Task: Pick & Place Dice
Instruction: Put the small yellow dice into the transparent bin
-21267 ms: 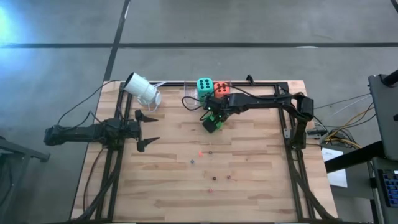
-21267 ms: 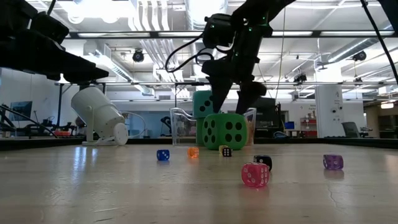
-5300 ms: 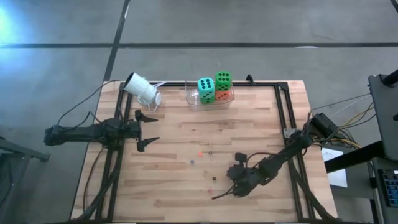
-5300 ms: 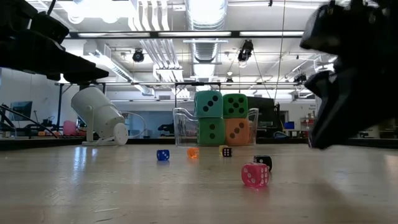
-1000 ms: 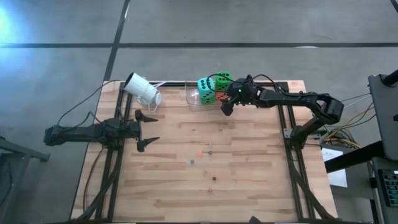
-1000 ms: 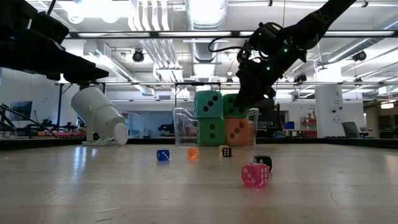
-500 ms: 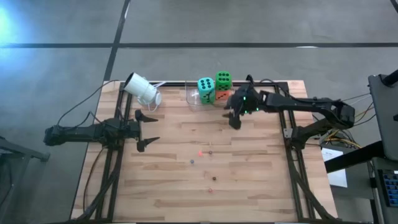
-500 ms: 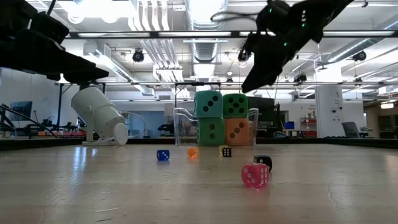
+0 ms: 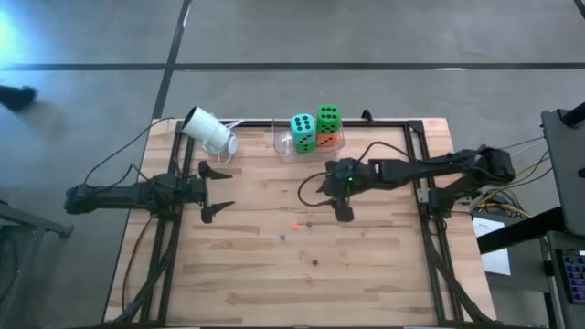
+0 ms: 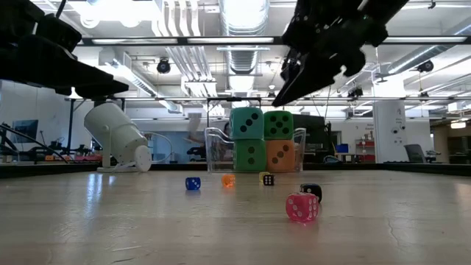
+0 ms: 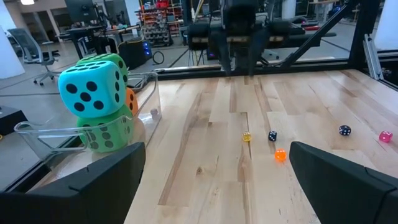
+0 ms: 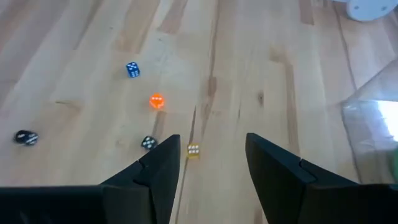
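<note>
A: Right gripper point(image 9: 342, 212)?
B: Jaws apart, empty, mid-frame above the tiny dice point(image 12: 157, 101).
A: Container?
B: Clear bin point(image 10: 213, 143), top centre, held four big dice point(image 10: 249, 124), stacked two on two. Left gripper point(image 9: 219, 189) wide open, left side.

The wooden slatted table point(image 9: 384, 265) carries a clear plastic bin point(image 9: 285, 148) at its far edge, a tipped white cup point(image 9: 209, 132) to the bin's left, and tiny coloured dice point(image 12: 156, 101) scattered on the boards nearer the table's middle, in front of the bin.
</note>
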